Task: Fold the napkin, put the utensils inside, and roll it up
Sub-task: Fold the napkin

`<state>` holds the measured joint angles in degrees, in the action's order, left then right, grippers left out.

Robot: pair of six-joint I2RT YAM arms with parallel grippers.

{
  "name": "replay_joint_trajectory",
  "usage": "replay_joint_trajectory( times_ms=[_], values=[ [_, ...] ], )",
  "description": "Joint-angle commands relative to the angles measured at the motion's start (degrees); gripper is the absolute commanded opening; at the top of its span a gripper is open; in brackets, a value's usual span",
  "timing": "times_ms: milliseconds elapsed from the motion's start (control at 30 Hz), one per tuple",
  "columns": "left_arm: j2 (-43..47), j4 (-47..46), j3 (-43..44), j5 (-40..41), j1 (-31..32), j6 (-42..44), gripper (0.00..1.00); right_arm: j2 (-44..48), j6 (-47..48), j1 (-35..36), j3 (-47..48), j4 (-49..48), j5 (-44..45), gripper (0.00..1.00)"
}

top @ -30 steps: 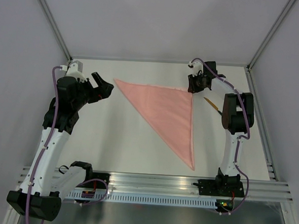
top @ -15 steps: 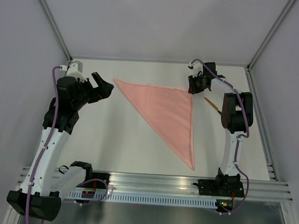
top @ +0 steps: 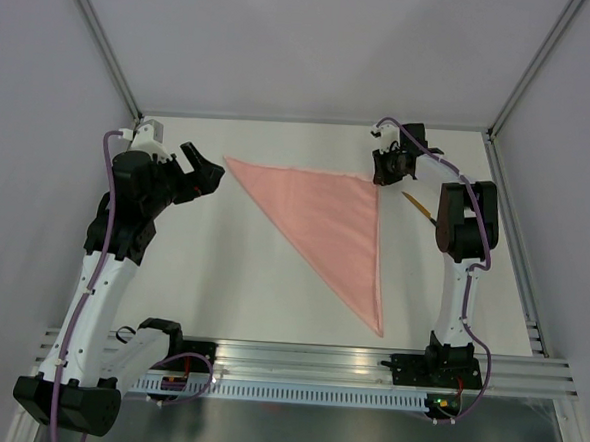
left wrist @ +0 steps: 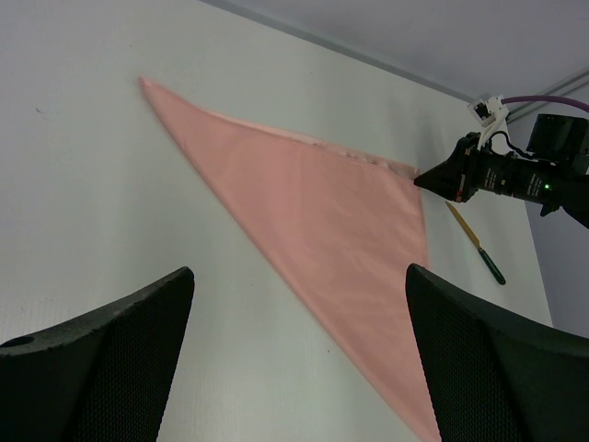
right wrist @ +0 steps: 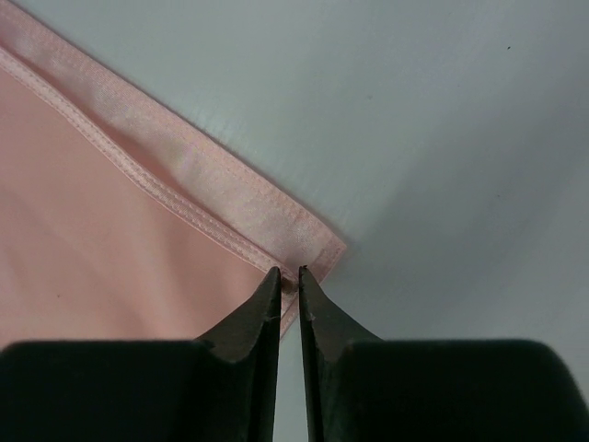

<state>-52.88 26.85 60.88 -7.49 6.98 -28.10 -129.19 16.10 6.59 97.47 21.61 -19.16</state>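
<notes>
The napkin (top: 325, 218) lies flat on the white table as a pink triangle, its long edge running from far left to near right. My right gripper (top: 381, 176) is down at its far right corner; in the right wrist view the fingertips (right wrist: 288, 273) stand almost together, pinching the hemmed corner of the napkin (right wrist: 138, 203). The utensil (top: 421, 209), a slim gold blade with a dark handle, lies on the table just right of that corner, beside the right arm. My left gripper (top: 208, 168) hovers wide open and empty off the napkin's far left corner (left wrist: 147, 85).
Grey walls and metal posts close in the table at the back and sides. A metal rail (top: 307, 357) with both arm bases runs along the near edge. The right arm's upright link (top: 465, 226) stands close to the utensil (left wrist: 474, 241).
The right gripper's fingers have closed in on the napkin's far right corner. The left arm and the napkin have stayed put.
</notes>
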Motion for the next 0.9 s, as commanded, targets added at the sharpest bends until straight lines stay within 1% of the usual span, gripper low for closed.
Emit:
replay_joint_trajectory(
  times_ms=[0,100,300,567,867],
  values=[
    [-0.1,-1.5,0.6,-0.2,-0.2,-2.4,1.00,0.4,-0.5,0.1,1.8,0.4,0.7,0.17],
    [0.1,-1.4,0.7,-0.2,-0.2,-2.3,1.00,1.2,-0.8,0.1,1.8,0.3,0.5,0.12],
    [0.0,-1.4,0.9,-0.2,-0.1,-2.2,1.00,3.2,-1.3,0.1,1.6,0.1,-0.2,0.08],
    [0.1,-1.2,1.3,0.0,-0.2,-2.0,1.00,4.8,-2.2,0.1,2.1,0.1,-0.3,0.05],
    [-0.2,-1.0,1.7,-0.1,-0.1,-1.9,1.00,4.0,-2.6,0.1,4.5,0.9,0.4,0.04]
  ],
)
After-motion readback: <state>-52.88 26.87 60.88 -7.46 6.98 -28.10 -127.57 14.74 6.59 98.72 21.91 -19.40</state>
